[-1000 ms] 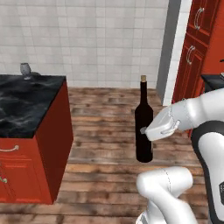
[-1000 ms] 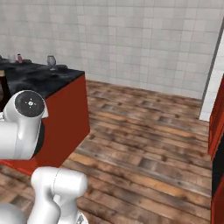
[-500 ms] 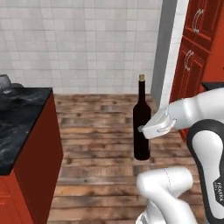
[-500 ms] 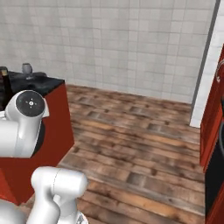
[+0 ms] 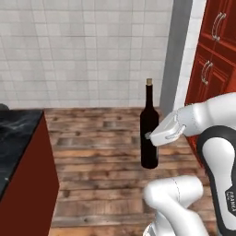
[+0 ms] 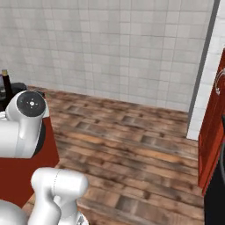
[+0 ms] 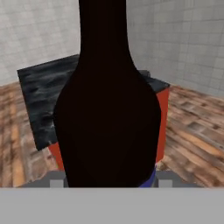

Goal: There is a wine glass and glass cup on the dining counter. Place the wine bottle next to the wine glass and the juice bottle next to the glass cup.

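My gripper (image 5: 149, 136) is shut on the wine bottle (image 5: 148, 110), a tall dark bottle with a tan top, and holds it upright in the air over the wooden floor. In the hand view the wine bottle (image 7: 109, 109) looms large between the gripper (image 7: 109, 181) fingers. The dining counter (image 5: 20, 138), black marble on red sides, lies at the left edge, well apart from the bottle. Behind the bottle, the dining counter (image 7: 39, 87) also appears in the hand view. In the right base view the bottle's neck (image 6: 5, 83) pokes up behind my arm. The wine glass shows partly behind the neck there; the glass cup and juice bottle can't be made out.
Tall red cabinets (image 5: 216, 60) stand at the right beside a pale pillar (image 5: 182, 55). A white tiled wall (image 5: 92, 50) closes the back. Wooden floor (image 5: 101, 152) stretches between counter and cabinets. Another red cabinet (image 6: 213, 145) edges the right base view.
Both base views have shifted, so the camera moved: the counter slid toward the left edge and the cabinets came closer. The bottle stays in the gripper, held the same way.
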### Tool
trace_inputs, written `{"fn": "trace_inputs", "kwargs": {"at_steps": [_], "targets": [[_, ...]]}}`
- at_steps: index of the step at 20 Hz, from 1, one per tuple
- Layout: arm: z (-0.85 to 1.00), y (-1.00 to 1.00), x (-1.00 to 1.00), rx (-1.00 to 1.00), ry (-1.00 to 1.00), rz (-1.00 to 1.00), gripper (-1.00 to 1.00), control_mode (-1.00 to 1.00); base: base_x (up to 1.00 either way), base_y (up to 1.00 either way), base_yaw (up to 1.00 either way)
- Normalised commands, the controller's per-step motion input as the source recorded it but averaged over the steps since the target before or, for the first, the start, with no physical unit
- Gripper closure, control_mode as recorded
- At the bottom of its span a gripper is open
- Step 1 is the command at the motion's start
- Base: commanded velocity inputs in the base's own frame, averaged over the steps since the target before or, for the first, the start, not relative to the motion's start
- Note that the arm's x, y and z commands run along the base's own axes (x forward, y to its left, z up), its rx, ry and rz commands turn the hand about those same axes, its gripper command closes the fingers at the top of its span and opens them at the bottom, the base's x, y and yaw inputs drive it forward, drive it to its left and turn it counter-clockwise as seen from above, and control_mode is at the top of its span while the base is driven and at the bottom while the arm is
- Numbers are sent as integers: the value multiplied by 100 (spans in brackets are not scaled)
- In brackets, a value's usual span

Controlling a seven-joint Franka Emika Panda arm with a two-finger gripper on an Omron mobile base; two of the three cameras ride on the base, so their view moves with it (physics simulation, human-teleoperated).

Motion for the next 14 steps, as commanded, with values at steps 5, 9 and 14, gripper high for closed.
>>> {"fn": "trace_inputs", "kwargs": {"at_steps": [5, 9, 14], "targets": [[0, 0, 0, 0, 0, 0, 100, 100, 90, 0, -3], [0, 0, 0, 0, 0, 0, 100, 100, 94, 0, 0], [0, 0, 0, 0, 0, 0, 100, 100, 94, 0, 0]]}}
